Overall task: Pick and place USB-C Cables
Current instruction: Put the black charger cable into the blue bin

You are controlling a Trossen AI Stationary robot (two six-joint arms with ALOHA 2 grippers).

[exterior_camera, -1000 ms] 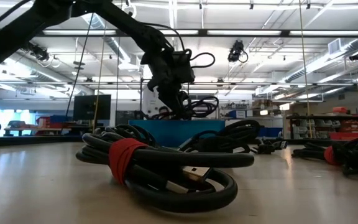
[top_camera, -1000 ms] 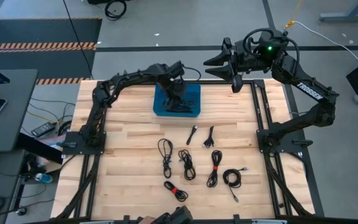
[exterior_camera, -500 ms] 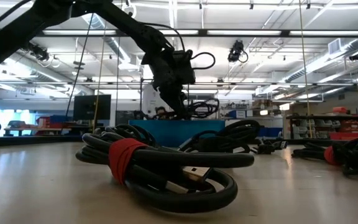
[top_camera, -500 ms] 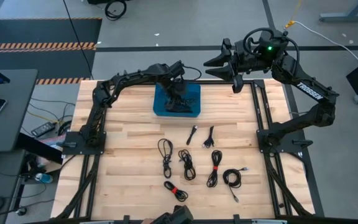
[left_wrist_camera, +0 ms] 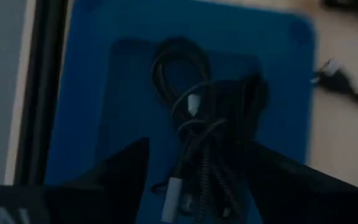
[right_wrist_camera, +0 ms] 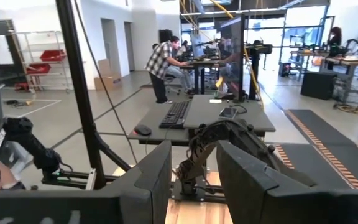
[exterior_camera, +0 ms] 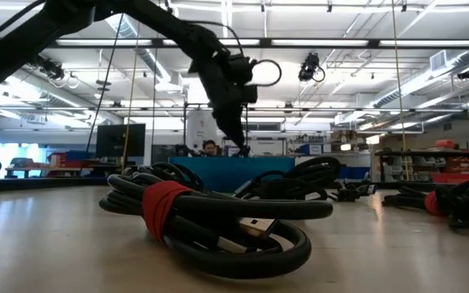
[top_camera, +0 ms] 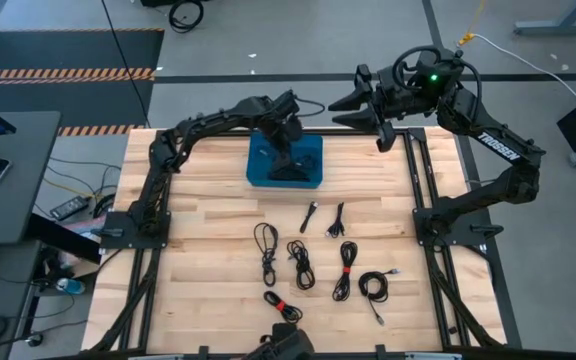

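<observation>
USB-C cables point(left_wrist_camera: 207, 134) piled in blue bin point(top_camera: 258, 170); left tool point(top_camera: 290, 160) spread above them; right tool point(top_camera: 380, 125) spread, off worktop point(top_camera: 208, 230)

Overhead looks straight down; the table-level view faces across; both share the blue tray point(top_camera: 309, 172).

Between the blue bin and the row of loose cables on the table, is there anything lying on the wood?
No. In the high view, the strip of table between the blue bin and the nearest loose cables is bare wood.
</observation>
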